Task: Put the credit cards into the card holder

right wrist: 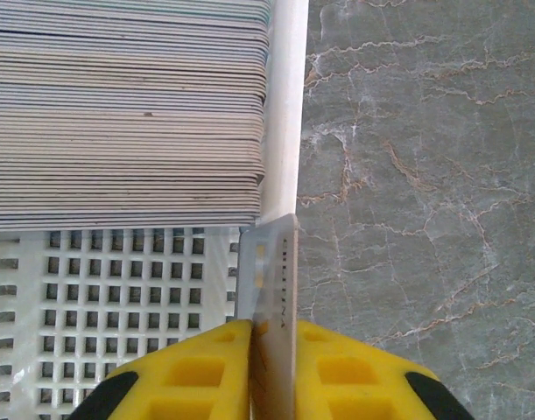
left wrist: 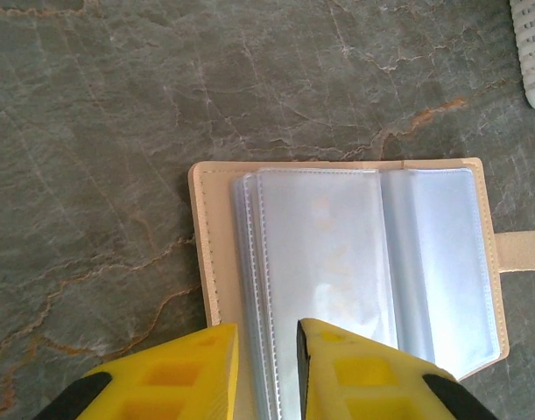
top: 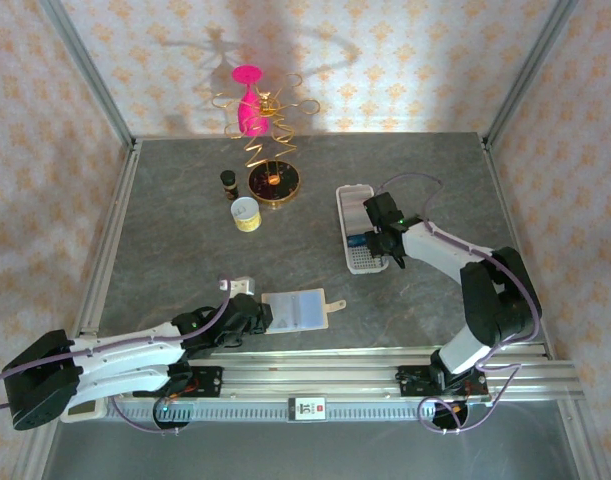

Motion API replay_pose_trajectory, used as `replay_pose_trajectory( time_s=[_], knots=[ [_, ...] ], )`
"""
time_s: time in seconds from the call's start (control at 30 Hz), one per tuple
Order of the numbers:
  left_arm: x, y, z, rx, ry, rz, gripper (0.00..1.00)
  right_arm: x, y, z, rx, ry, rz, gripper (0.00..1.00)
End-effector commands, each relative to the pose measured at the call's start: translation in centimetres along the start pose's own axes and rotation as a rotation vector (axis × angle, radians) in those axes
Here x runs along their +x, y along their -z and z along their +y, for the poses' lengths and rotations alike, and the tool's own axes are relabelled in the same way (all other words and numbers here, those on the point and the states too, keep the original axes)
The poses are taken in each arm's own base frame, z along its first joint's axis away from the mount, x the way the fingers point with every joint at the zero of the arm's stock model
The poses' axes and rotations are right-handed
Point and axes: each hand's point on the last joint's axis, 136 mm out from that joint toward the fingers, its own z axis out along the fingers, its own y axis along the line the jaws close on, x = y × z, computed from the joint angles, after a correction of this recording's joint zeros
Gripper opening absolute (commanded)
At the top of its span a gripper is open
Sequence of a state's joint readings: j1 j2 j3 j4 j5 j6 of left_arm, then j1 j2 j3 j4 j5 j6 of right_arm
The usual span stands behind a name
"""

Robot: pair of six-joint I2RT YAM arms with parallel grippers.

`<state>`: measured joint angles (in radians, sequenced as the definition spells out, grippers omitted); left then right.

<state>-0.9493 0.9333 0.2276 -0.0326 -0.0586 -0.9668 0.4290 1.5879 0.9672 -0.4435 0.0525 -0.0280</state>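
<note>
The card (right wrist: 271, 289) stands on edge, between the right pincer's closing jaws. Its far end is at the tray's right wall (right wrist: 285, 105), just short of the stack (right wrist: 127, 114) standing in the tray. It looks crosswise to those cards, so I'd shift left clear of the wall, turn the wrist to match the stack, lower to the perforated base, then let go. The right arm reaches forward over the tray, wrist tipped down. The left pincer (left wrist: 267, 341) sits low at the wallet's (left wrist: 210, 245) edge on the counter (left wrist: 92, 131), jaws narrowly apart; I can't tell if it grips.
</note>
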Motion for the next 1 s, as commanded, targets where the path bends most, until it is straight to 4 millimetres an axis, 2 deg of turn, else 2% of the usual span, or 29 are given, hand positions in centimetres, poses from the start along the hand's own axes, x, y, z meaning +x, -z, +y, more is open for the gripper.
replay_pose_trajectory(
  time_s=[0.0, 0.2, 0.37, 0.47, 0.57, 0.67, 0.73, 0.8, 0.97],
  knots=[
    [-0.4, 0.1, -1.0, 0.029, 0.001, -0.006, 0.25, -0.9, 1.4, -1.1, 0.035, -0.008, -0.030, 0.16],
    [-0.3, 0.0, -1.1, 0.031, 0.001, -0.004, 0.22, -1.0, 1.7, -0.7, 0.013, -0.015, -0.038, 0.15],
    [-0.5, 0.1, -1.1, 0.030, 0.001, -0.007, 0.21, -1.3, 2.3, 0.2, -0.050, -0.037, -0.052, 0.08],
    [-0.9, 0.2, -1.4, 0.028, -0.004, -0.023, 0.21, -1.7, 3.0, 0.8, -0.094, -0.060, -0.076, 0.01],
    [-2.1, 0.6, -2.3, 0.047, -0.005, -0.064, 0.22, -2.0, 3.8, 1.1, -0.129, -0.091, -0.101, 0.00],
    [-4.9, 1.6, -5.1, 0.110, -0.015, -0.137, 0.39, -2.2, 4.9, 2.0, -0.201, -0.125, -0.127, 0.00],
    [-7.2, 2.1, -7.9, 0.180, -0.010, -0.169, 0.49, -2.4, 6.0, 2.5, -0.257, -0.157, -0.159, 0.00],
    [-9.2, 2.1, -10.4, 0.268, 0.025, -0.176, 0.50, -2.8, 7.0, 3.0, -0.304, -0.188, -0.193, 0.00],
    [-12.5, 0.8, -16.7, 0.549, 0.161, -0.121, 0.49, -4.1, 9.5, 3.2, -0.440, -0.297, -0.291, 0.00]
  ],
)
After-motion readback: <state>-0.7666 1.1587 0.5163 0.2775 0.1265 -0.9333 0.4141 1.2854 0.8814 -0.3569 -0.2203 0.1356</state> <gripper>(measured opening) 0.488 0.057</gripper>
